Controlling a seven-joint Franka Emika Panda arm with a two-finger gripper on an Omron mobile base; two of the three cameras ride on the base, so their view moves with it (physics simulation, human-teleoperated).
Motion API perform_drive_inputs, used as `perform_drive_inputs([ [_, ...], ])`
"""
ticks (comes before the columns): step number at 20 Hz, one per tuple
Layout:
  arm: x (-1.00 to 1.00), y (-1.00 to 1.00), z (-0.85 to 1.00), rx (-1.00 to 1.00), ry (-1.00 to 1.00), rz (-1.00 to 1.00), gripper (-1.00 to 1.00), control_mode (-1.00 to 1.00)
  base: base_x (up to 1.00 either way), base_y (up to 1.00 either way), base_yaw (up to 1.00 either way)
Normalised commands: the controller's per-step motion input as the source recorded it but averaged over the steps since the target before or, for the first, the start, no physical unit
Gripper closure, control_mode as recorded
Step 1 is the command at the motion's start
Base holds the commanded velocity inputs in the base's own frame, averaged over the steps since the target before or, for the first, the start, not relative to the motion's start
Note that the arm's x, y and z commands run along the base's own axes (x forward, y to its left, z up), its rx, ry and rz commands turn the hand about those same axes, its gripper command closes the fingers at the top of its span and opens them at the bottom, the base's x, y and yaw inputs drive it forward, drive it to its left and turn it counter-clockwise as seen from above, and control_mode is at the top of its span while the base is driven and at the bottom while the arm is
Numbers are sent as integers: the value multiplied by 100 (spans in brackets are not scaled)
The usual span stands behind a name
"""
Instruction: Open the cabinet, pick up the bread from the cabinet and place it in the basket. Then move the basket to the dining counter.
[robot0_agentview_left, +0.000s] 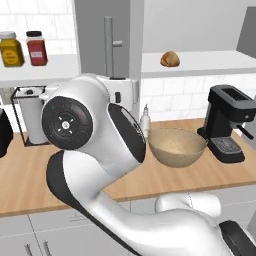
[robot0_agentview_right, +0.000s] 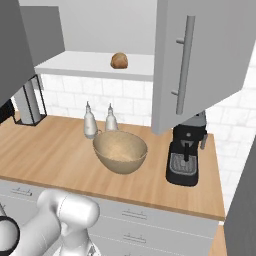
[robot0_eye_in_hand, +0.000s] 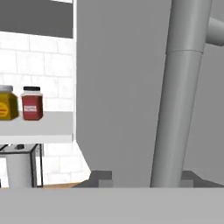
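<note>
The grey cabinet stands open. Its left door (robot0_agentview_left: 97, 35) is swung out, and the long bar handle (robot0_eye_in_hand: 179, 96) runs up between my gripper's (robot0_eye_in_hand: 146, 179) fingertips (robot0_eye_in_hand: 101, 177). The gripper is open around the bar, with a gap on one side. My hand (robot0_agentview_left: 119, 87) sits at the handle's lower end, partly behind my own elbow. The right door (robot0_agentview_right: 210, 55) also hangs open. The bread (robot0_agentview_left: 170, 59) (robot0_agentview_right: 119, 61), a small golden-brown bun, lies on the white shelf (robot0_agentview_left: 210, 64). Below it on the wood worktop sits the tan basket (robot0_agentview_left: 176, 146) (robot0_agentview_right: 120, 151), with nothing in it. The dining counter is out of view.
A black coffee machine (robot0_agentview_left: 227, 122) (robot0_agentview_right: 186, 155) stands right of the basket. Two small bottles (robot0_agentview_right: 90, 121) stand behind the basket. A paper towel holder (robot0_agentview_left: 30, 115) is at the left. Yellow and red jars (robot0_agentview_left: 36, 48) sit on the left shelf.
</note>
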Motion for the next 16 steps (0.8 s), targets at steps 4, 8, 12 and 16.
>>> perform_drive_inputs([
  [4, -68, 21, 0, 8, -1, -1, 100, -100, 0, 0, 0],
  [8, -100, -25, 0, 15, -2, -3, 100, -100, 0, 0, 0],
  [12, -100, -97, -52, 9, -1, -8, 100, -100, 0, 0, 0],
  [16, -35, -100, -100, 6, 2, -9, 100, -100, 0, 0, 0],
])
